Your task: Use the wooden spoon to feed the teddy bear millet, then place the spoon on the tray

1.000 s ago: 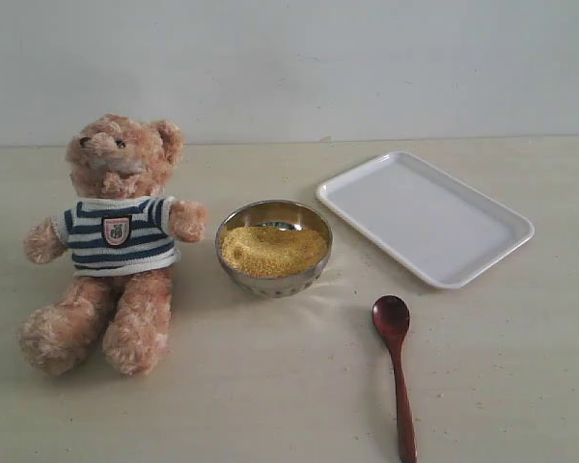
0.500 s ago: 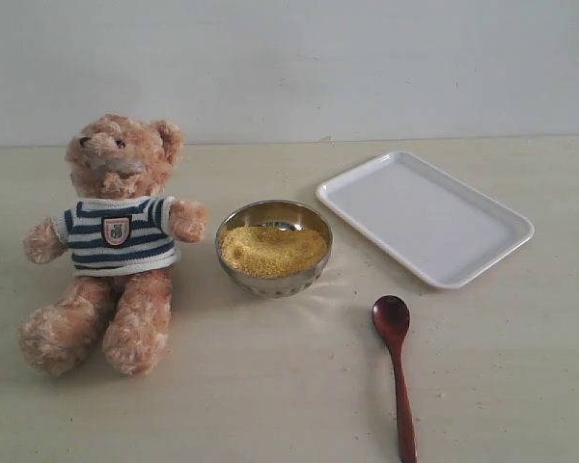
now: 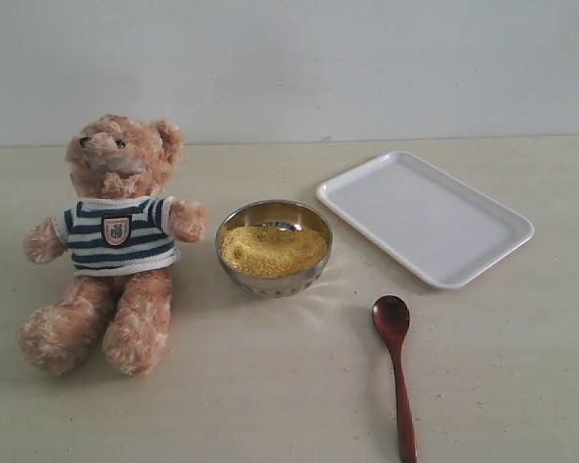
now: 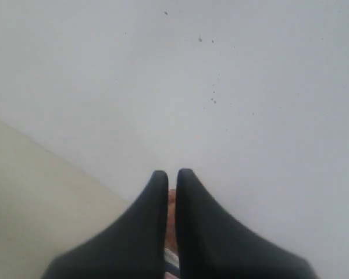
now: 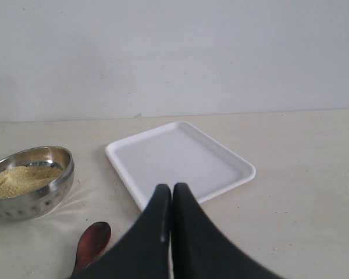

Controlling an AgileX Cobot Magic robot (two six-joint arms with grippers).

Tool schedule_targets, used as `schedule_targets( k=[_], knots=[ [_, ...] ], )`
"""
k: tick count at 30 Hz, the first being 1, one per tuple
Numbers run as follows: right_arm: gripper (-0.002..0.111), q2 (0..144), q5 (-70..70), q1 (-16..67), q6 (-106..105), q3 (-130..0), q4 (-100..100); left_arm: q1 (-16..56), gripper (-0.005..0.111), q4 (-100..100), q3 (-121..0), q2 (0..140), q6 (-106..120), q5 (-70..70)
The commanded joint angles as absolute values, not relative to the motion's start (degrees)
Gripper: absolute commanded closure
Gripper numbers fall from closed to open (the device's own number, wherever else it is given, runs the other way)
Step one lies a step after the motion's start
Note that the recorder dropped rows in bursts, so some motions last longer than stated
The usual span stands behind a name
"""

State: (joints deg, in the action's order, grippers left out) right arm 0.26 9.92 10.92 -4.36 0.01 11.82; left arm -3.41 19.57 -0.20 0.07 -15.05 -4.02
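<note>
The teddy bear (image 3: 116, 241) sits upright at the left in the exterior view. Beside it stands the steel bowl (image 3: 274, 279) heaped with millet (image 3: 272, 250). The wooden spoon (image 3: 397, 371) lies flat near the front, its oval bowl (image 5: 93, 244) pointing toward the tray (image 3: 426, 217). No arm shows in the exterior view. My right gripper (image 5: 172, 188) is shut and empty, hovering short of the tray (image 5: 180, 160), with the spoon beside it. My left gripper (image 4: 170, 173) is shut, facing the wall, with a sliver of the bear's fur in view beyond its fingers (image 4: 154, 197).
A pale wall (image 3: 289, 68) runs along the table's back edge. The beige tabletop (image 3: 270, 386) carries scattered specks. The millet bowl (image 5: 32, 180) sits apart from the tray in the right wrist view.
</note>
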Motion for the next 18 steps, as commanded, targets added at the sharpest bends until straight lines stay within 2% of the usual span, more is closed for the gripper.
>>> schedule_targets(
  k=[1,6,9,14,18],
  knots=[
    [0.108,0.0,9.8,11.1,-4.5,0.0,11.7,-3.5,0.102,22.3,0.0,0.0,-22.2,-4.4],
    [0.108,0.0,9.8,11.1,-4.5,0.0,11.7,-3.5,0.102,24.9,0.0,0.0,-26.9,-1.8],
    [0.108,0.0,9.8,11.1,-4.5,0.0,11.7,-3.3,0.102,28.1,-0.7,0.0,-31.2,5.3],
    [0.108,0.0,9.8,11.1,-4.5,0.0,11.7,-3.3,0.102,29.1,-5.7,0.0,-16.1,19.0],
    [0.108,0.0,9.8,11.1,-4.5,0.0,11.7,-3.3,0.102,37.4,-8.6,1.0,-0.8,25.6]
  ],
)
